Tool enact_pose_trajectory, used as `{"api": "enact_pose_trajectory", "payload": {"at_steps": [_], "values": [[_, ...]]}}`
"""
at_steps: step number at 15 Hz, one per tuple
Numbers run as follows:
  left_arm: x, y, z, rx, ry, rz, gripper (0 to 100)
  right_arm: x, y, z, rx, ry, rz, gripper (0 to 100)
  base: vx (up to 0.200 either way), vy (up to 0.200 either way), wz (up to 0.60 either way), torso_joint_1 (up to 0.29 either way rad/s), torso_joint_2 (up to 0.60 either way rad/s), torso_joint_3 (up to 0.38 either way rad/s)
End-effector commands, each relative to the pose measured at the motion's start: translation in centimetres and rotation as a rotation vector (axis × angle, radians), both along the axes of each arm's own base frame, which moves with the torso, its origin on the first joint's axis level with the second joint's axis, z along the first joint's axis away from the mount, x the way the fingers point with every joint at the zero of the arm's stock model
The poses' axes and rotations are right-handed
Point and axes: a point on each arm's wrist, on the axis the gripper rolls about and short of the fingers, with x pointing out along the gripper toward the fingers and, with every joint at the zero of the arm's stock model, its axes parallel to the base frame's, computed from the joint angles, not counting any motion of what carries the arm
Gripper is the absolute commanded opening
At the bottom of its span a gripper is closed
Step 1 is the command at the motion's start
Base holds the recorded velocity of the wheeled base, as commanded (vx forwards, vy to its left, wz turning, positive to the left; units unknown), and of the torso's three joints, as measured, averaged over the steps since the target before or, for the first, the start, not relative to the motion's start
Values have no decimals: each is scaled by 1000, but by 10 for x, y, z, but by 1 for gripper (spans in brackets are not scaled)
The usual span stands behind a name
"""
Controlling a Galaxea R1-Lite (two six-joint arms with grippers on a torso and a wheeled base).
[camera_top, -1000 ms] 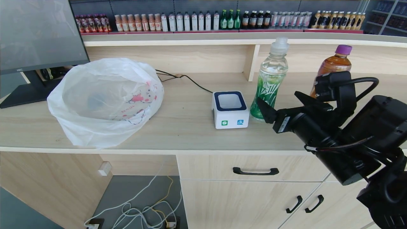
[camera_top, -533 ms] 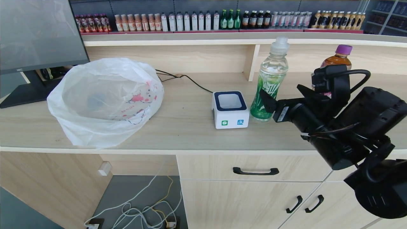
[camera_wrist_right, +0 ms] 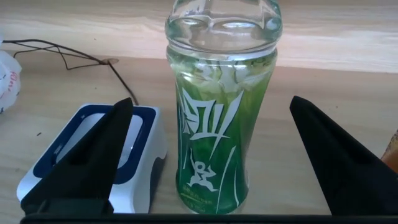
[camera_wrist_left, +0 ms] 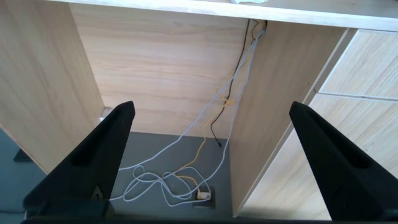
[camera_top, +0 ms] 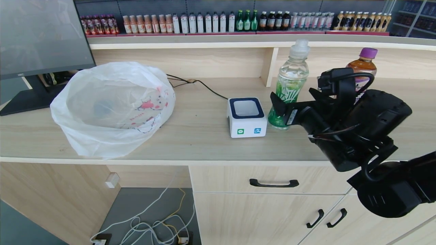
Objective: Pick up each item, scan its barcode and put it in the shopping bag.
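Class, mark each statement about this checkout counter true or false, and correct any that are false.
1. The green bottle stands upright on the counter beside the scanner. True.
2. The right pincer is shut on the green bottle. False: it is open, with one finger on either side of the bottle and neither touching it.
3. The shopping bag sits between the scanner and the green bottle. False: it lies on the scanner's other side, toward the robot's left.
4. The brown bottle has a purple cap. True.
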Motion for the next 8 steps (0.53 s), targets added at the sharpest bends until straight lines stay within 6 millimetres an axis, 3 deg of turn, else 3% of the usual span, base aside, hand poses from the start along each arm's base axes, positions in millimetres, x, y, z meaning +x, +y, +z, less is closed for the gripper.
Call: {"api": "enact_pose_trajectory", "payload": {"at_steps": [1, 8], "values": [[0, 0, 0, 0, 1, 0, 100, 9, 3, -5, -5, 6, -5, 100, 0, 0, 0, 0, 0, 0], [0, 0, 0, 0, 1, 0, 100, 28, 5, -3, 4, -22, -7, 100, 0, 0, 0, 0, 0, 0]]}}
